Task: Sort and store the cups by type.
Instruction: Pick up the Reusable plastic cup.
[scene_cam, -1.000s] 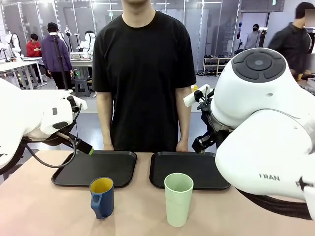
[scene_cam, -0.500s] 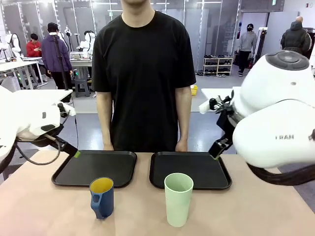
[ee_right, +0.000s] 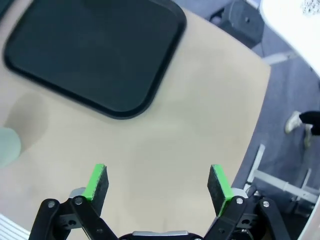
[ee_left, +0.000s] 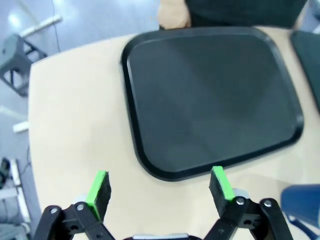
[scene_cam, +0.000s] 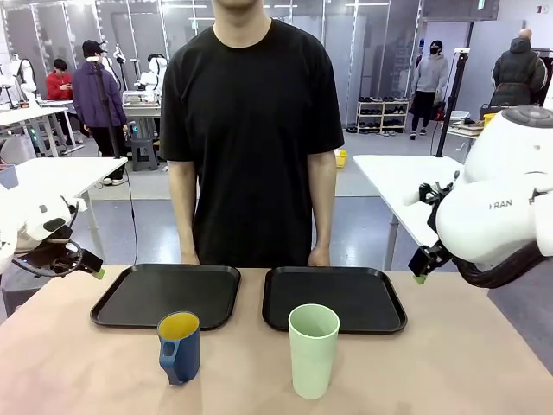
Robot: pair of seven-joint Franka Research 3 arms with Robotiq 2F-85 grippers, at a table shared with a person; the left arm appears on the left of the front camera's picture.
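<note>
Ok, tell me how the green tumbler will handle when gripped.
The tumbler is tall and narrows toward its base, so a push near the rim would probably tip it. It looks like thin plastic: likely light, and may flex if squeezed.

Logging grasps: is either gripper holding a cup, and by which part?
Nothing is held. The left gripper and right gripper are open and empty; the dark-blue handled mug and pale-green plastic tumbler stand untouched.
</note>
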